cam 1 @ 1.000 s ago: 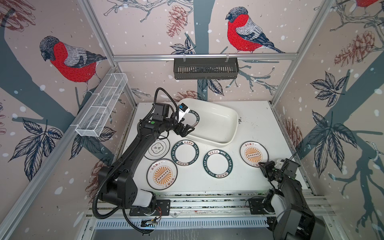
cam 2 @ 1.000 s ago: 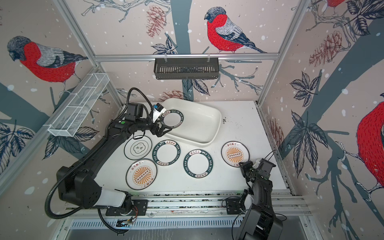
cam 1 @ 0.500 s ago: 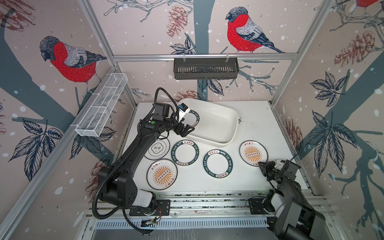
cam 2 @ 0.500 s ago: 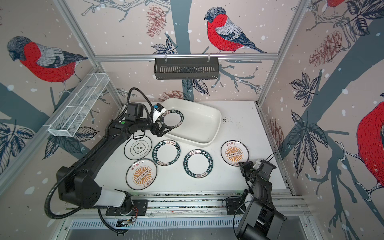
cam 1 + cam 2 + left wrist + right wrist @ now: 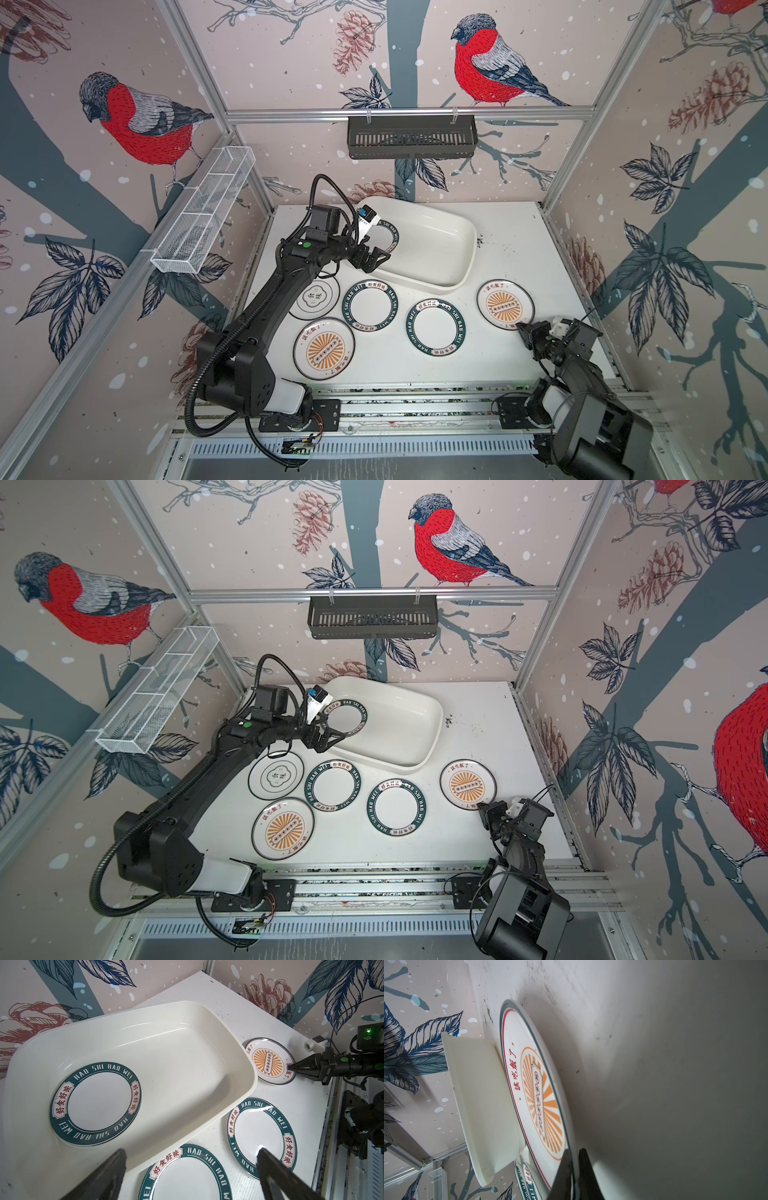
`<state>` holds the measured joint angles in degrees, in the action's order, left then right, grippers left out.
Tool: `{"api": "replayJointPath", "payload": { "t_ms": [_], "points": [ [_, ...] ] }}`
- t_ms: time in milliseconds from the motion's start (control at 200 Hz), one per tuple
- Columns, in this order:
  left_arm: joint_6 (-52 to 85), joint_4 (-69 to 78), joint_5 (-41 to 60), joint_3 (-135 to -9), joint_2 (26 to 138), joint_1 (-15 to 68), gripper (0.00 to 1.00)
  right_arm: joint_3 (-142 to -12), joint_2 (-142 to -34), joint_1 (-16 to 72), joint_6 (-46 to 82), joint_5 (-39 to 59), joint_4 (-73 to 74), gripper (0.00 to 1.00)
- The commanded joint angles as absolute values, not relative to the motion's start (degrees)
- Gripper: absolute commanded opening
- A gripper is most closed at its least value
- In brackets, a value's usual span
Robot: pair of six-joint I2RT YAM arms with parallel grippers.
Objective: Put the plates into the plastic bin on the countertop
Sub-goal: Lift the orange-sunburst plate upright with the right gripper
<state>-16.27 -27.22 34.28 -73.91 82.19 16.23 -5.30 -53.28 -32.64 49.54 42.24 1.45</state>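
- Evidently, right tool (image 5: 291,1068) was clenched on the near rim of the round white orange-sunburst plate (image 5: 505,305).
- Glossy white plastic bin (image 5: 440,249) lay just beyond, leftward; left tool (image 5: 373,259) hung released over its edge.

The matte black left arm (image 5: 266,316) carries a ribbed cable hose (image 5: 188,411), a green dot (image 5: 306,244) and a white base shell (image 5: 291,395); the black right arm (image 5: 582,370) bears a white block (image 5: 559,326); the left gripper (image 5: 192,1150) has tapered black fingers (image 5: 108,1172).
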Motion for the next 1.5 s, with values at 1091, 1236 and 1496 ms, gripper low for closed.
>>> {"api": "replayJointPath", "payload": {
  "t_ms": [1091,1236,1496],
  "points": [
    [-17.3,-29.2,34.1,-75.7,82.0,16.2,0.97,-19.2,-47.6,-33.2,51.5,42.3,-2.2,0.04],
    [-17.3,-29.2,35.0,-75.1,81.7,16.2,0.97,-22.9,-48.2,-33.1,51.2,42.3,-2.6,0.04],
    [-16.7,-29.1,35.7,-74.9,81.5,16.2,0.97,-29.3,-50.7,-32.8,50.2,43.3,-4.5,0.04]
  ]
}}
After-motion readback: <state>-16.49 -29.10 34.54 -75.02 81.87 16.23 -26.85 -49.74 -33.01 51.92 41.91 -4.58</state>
